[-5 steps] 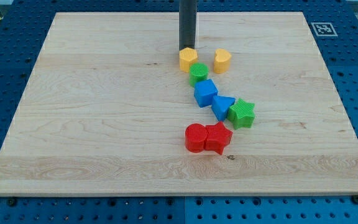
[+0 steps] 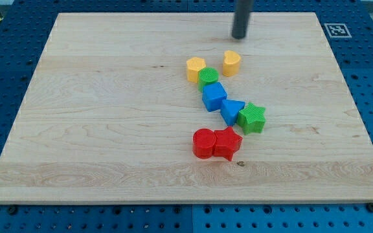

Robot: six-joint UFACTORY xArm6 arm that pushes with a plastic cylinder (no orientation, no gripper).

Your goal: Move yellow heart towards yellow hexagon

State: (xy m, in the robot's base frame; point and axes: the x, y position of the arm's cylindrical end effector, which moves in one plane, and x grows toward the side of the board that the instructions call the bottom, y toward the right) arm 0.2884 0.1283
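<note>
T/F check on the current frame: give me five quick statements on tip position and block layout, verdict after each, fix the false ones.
1. My tip is touching the yellow heart. False: it sits apart from it, toward the view's top.
2. The yellow hexagon lies to the view's left of the yellow heart. True.
3. The green star is the block nearest the view's top. False: the yellow heart and yellow hexagon are; the star sits lower, beside the blue triangle.
4. The two red blocks sit side by side, nearest the view's bottom. True.
5. The blue cube is alone at the board's left edge. False: it is in the central chain, just below the green round block.
</note>
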